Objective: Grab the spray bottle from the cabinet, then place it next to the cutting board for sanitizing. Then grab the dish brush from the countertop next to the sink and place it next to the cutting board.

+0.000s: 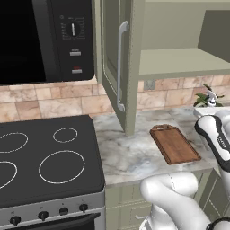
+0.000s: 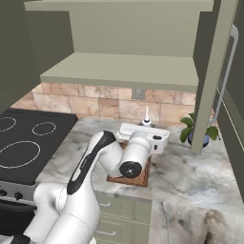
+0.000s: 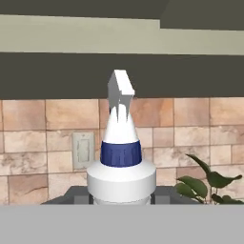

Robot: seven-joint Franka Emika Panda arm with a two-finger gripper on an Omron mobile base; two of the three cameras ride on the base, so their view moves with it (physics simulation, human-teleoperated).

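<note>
Beside gripper-held spray bottle [image 3: 121, 157] — potted plant [image 3: 207, 183].

One spray bottle [image 3: 121, 157]. One cutting board [image 1: 174, 144] on the worktop [image 1: 130, 155]. One potted plant [image 2: 196, 128]. One open cabinet [image 1: 179, 40] with two bar handles [image 1: 120, 65]. One microwave [image 1: 45, 38]. One stove [image 1: 45, 157], four ring burners, four front knobs. One wall outlet [image 3: 83, 149].

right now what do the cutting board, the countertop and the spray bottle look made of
Cutting board: wood, matte brown with visible grain and a darker rim. Countertop: marble-like stone, grey-white veining, smooth. Spray bottle: probably plastic, smooth white body with a blue collar.
</note>
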